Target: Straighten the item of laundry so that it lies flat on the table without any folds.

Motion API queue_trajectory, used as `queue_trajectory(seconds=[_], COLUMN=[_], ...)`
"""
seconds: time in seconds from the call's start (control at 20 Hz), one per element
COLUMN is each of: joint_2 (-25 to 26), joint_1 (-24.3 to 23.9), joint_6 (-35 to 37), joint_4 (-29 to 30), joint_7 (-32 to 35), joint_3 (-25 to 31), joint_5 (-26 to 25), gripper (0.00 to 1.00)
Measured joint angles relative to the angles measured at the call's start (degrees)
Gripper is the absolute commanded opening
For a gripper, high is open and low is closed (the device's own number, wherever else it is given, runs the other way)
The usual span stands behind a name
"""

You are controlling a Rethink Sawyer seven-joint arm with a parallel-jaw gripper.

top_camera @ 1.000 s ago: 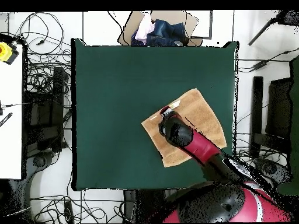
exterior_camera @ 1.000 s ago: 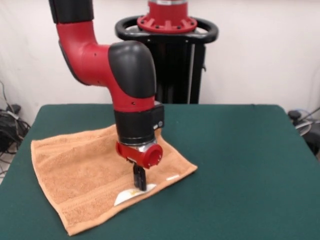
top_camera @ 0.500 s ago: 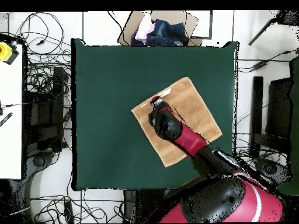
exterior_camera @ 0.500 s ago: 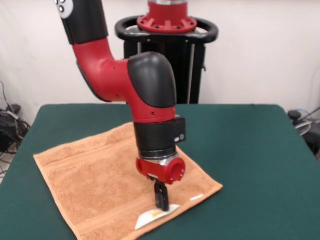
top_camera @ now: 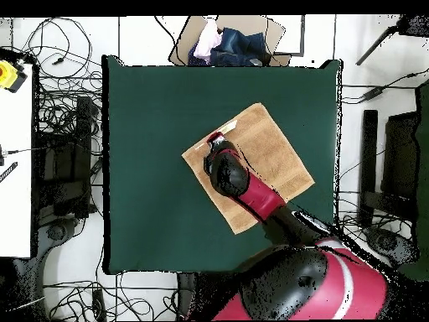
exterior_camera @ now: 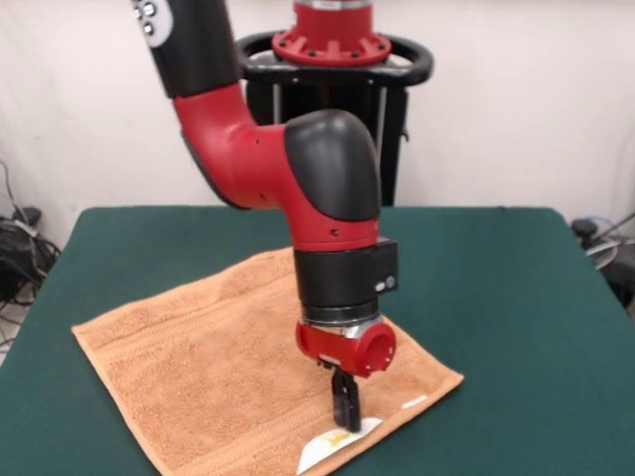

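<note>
The orange-tan towel (exterior_camera: 198, 362) lies spread on the dark green table (exterior_camera: 496, 288), with one corner pointing right. Its front edge runs out of the picture's bottom. My gripper (exterior_camera: 347, 418) points down at a slant at the towel's front edge. It is shut on the towel right beside the white tag (exterior_camera: 331, 447). A second small white label (exterior_camera: 415, 403) lies near the right corner. In the overhead view the towel (top_camera: 272, 151) shows as a tilted square, and the arm covers its middle. There the gripper (top_camera: 216, 138) is near the towel's upper left edge, beside the tag (top_camera: 228, 127).
The robot's black pedestal (exterior_camera: 332, 119) stands at the table's far side. In the overhead view, a box of clothes (top_camera: 224, 44) sits past the table's top edge. Cables lie on the floor around the table. A white bench (top_camera: 15, 168) stands at the left.
The gripper has moved toward the front camera and to the right, dragging the towel's edge with it. The whole towel has slid the same way and lies more spread out.
</note>
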Motion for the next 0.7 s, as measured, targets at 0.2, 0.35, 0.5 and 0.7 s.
queue_trajectory(seconds=[0.2,0.35,0.5,0.7], joint_2=[-2.08,-3.92,-5.33,-7.26], joint_1=[5.57,9.28,11.77,14.25], joint_6=[2.02,5.76,9.03,13.62], joint_4=[0.81,1.9,2.88,4.59], joint_7=[0.0,0.0,0.0,0.0], joint_3=[-3.34,-5.79,-8.34,-12.14], joint_5=[5.04,6.64,6.88,6.86], gripper=[0.0,0.0,0.0,0.0])
